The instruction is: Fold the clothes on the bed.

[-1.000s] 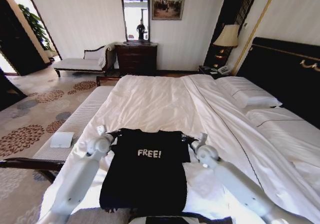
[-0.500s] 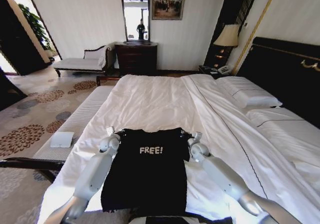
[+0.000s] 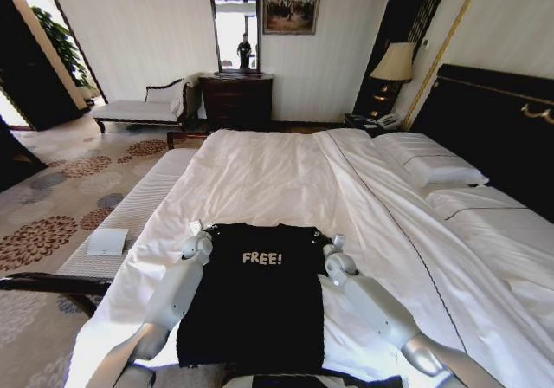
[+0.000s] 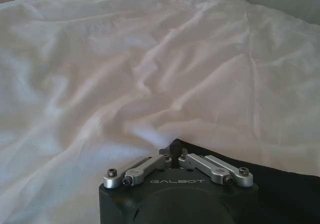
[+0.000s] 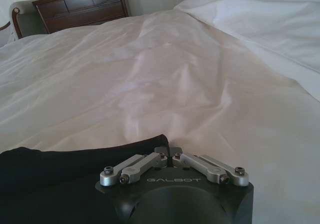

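Currently the left gripper [image 3: 197, 231] and right gripper [image 3: 334, 242] each pinch a shoulder corner of the T-shirt [image 3: 255, 297] on the bed [image 3: 277, 171] (shirt's far edge); uneven pulling could skew the fold.

Left gripper [image 4: 172, 157] closed on a black T-shirt [image 4: 280, 191] edge, fabric pinched at the fingertips, wrinkled white duvet [image 4: 150, 69] spread beyond, shirt lying on it

Black T-shirt [image 3: 255, 297], white lettering; white bed [image 3: 268, 176]

black "free!" t-shirt [image 3: 260, 297] flat on white bed [image 3: 286, 180]
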Controlling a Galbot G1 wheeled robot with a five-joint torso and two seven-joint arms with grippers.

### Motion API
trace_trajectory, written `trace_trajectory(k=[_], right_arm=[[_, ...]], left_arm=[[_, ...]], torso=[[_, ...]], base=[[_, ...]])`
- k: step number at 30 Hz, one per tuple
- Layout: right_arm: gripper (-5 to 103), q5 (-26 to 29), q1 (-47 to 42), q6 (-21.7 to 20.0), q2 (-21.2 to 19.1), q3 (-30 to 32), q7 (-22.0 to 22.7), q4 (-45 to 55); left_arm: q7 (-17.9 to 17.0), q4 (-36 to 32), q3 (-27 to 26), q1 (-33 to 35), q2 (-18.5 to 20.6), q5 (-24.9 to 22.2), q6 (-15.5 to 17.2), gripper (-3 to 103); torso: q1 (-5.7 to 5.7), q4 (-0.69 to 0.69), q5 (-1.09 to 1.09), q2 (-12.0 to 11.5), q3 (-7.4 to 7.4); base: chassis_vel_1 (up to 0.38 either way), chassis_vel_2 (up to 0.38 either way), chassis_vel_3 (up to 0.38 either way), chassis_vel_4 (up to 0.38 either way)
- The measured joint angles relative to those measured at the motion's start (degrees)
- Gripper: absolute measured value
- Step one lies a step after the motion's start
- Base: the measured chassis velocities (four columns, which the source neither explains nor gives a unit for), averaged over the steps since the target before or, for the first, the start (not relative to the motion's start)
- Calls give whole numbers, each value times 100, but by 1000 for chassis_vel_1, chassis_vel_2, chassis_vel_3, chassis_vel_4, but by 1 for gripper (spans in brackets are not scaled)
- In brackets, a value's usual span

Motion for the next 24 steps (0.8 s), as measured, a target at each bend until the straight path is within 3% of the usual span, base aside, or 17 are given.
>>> trace_trajectory(k=[9, 11, 14, 17, 19, 21, 23, 24], right_arm=[[0, 5, 76, 434, 200, 26, -535, -193], [0, 1, 107, 586, 254, 45, -661, -241], [0, -9, 47, 683, 213, 121, -790, -157], [16, 40, -251, 691, 0, 390, -859, 265], [16, 81, -364, 660, -67, 490, -807, 417], [27, 314, -630, 519, -222, 735, -632, 753], [37, 698, -848, 344, -334, 945, -517, 1013], [37, 698, -848, 344, -334, 945, -517, 1013]], left_arm=[[-28, -294, 84, 139, -63, -10, -84, -2], [-82, -584, 85, 264, -15, -76, -75, 7], [-131, -892, 27, 420, 82, -141, 1, 12], [-242, -1455, -236, 791, 254, -204, 148, 28], [-273, -1598, -334, 902, 300, -220, 178, 33], [-339, -1965, -623, 1263, 441, -258, 238, 44], [-396, -2294, -937, 1611, 578, -371, 284, 50], [-396, -2294, -937, 1611, 578, -371, 284, 50]], torso=[[0, -1, -2, 0, 0], [1, 0, -1, 0, 0], [1, 0, -2, 0, 0], [1, 0, -3, 0, 0], [0, -2, -2, 0, 0], [0, -2, -1, 0, -1], [0, -2, -3, 1, -1], [0, -2, -3, 1, -1]], base=[[0, 0, 0, 0], [0, 0, 0, 0], [0, 0, 0, 0], [0, 0, 0, 0], [0, 0, 0, 0], [0, 0, 0, 0], [0, 0, 0, 0], [0, 0, 0, 0]])
